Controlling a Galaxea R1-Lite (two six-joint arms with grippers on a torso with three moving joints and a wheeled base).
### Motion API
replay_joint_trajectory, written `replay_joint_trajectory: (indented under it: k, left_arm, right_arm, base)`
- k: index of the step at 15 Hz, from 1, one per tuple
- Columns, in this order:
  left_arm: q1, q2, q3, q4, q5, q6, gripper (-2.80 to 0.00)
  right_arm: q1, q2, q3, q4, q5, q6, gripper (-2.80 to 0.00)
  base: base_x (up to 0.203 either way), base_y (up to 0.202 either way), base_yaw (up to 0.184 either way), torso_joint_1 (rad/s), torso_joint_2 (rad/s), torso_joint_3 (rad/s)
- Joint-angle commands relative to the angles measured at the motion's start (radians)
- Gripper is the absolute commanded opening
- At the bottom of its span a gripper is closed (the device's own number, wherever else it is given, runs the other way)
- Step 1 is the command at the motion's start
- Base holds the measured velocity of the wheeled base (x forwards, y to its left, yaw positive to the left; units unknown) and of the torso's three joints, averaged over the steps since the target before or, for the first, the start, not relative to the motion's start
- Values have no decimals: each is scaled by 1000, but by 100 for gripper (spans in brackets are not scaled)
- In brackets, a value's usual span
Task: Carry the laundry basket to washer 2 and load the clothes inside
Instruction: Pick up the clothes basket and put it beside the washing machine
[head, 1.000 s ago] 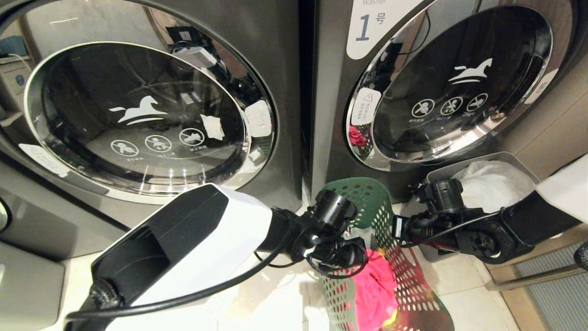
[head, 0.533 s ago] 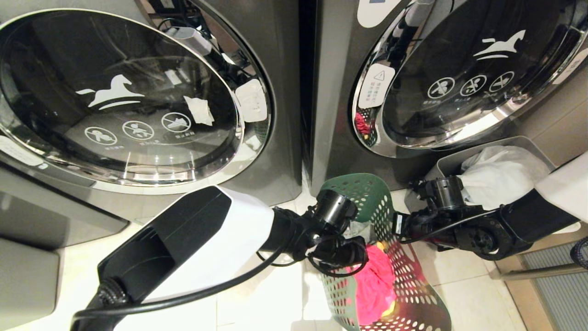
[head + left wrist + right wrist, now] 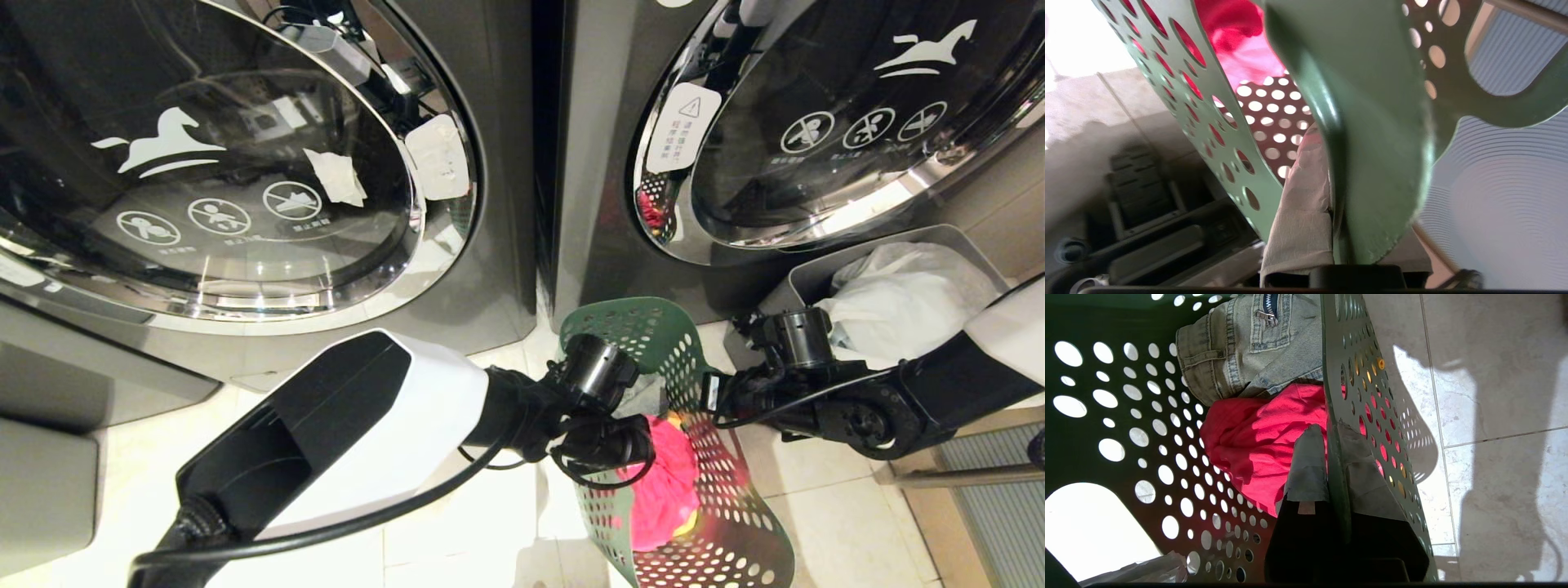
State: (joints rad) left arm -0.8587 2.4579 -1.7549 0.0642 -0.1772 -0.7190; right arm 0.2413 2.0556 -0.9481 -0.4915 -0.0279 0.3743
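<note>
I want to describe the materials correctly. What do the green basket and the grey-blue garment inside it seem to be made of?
The laundry basket looks like moulded plastic with a matt, slightly shiny dark green finish: thin walls punched with round and oval holes, and a smooth flared rim. The grey-blue garment looks like faded denim: woven cotton-like cloth with double stitched seams and a metal zip.

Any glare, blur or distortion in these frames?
Head view: wide-angle bending, ceiling glare on both washer doors. Left wrist view: basket wall close and soft, bright floor blown out. Right wrist view: sharp, hard arm shadows on the floor.
</note>
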Motion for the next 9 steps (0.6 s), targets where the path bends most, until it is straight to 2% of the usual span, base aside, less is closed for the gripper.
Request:
replay_joint_trajectory:
  k: [1,4,5,9]
  left_arm:
    - [-3,4,-2,11,10,8,-280]
    - [-9,17,-28,62,46,13,-280]
    - [-11,27,-38,66,63,15,0]
    - [-13,-8,-43,122,67,9,0]
  right_arm:
    - [1,-2,3,-1,-2,3,-280]
    - [1,-14,14,-1,-1,3,-280]
    - [1,-16,15,-1,-1,3,-280]
    - [1,-29,25,1,-1,4,-280]
  base:
    - [0,0,0,0,0,0]
    - [0,0,0,0,0,0]
    - [0,0,0,0,0,0]
    - [0,0,0,0,0,0]
